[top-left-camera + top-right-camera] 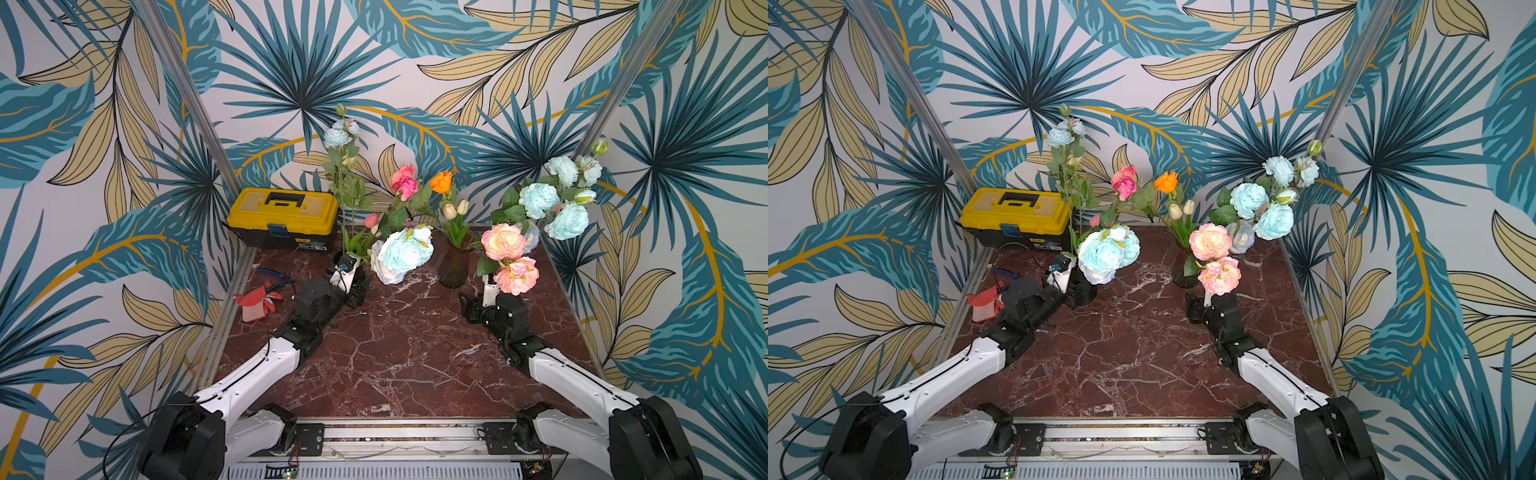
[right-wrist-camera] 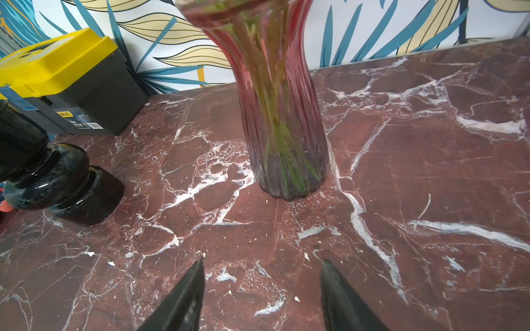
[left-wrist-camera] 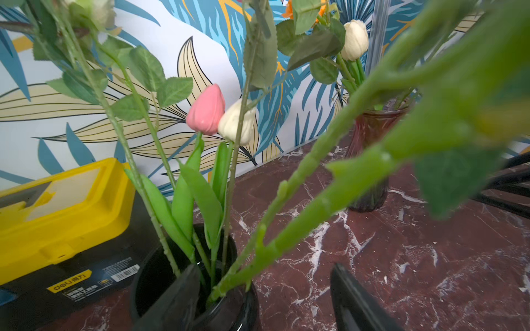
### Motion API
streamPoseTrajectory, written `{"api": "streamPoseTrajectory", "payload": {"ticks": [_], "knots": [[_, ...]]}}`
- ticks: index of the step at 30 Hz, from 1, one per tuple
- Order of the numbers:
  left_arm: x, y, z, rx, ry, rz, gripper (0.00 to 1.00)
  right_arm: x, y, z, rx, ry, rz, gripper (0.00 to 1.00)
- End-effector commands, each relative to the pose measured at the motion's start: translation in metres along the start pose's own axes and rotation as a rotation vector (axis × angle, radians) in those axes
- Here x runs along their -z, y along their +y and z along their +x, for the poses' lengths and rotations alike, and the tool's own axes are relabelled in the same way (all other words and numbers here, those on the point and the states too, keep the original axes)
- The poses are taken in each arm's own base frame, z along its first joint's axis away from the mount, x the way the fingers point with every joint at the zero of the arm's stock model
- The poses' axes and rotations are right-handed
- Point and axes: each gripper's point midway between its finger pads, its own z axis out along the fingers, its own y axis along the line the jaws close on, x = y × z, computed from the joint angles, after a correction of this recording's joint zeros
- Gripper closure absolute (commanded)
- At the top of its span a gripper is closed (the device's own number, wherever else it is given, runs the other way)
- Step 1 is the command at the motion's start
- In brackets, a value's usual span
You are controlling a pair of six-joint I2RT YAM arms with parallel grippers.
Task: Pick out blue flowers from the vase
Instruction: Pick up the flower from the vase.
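Observation:
A big cluster of pale blue flowers [image 1: 401,253] leans out of the black vase [image 3: 183,272] on a thick green stem [image 3: 286,229]. My left gripper [image 3: 264,267] is open at the vase rim, and the stem passes between its fingers, close to one of them. A smaller blue bloom [image 1: 337,137] stands high on a thin stem from the same vase. More blue flowers [image 1: 539,200] rise at the back right. My right gripper [image 2: 263,261] is open over bare marble with nothing between its fingers, a little short of the red glass vase [image 2: 282,129].
A yellow and black toolbox [image 1: 282,216] sits at the back left, with red gloves [image 1: 257,303] and pliers in front of it. Pink-peach peonies [image 1: 503,242] hang over my right wrist. Pink and cream tulips [image 3: 206,110] share the black vase. Patterned walls close three sides.

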Motion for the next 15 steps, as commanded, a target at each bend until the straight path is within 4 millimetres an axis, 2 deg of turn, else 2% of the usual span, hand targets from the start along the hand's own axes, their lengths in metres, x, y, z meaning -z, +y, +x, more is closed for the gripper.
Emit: {"api": "streamPoseTrajectory", "payload": {"ticks": [1, 8, 15], "knots": [[-0.001, 0.009, -0.008, -0.028, -0.013, -0.053, 0.31, -0.004, 0.008, -0.008, -0.021, -0.025, -0.033, 0.38], [0.005, 0.015, -0.001, -0.038, 0.0, -0.091, 0.42, -0.009, 0.008, -0.002, -0.021, -0.01, -0.035, 0.41], [0.006, 0.015, -0.002, -0.049, -0.003, -0.092, 0.55, -0.014, 0.009, -0.001, -0.027, -0.009, -0.042, 0.43]]}}
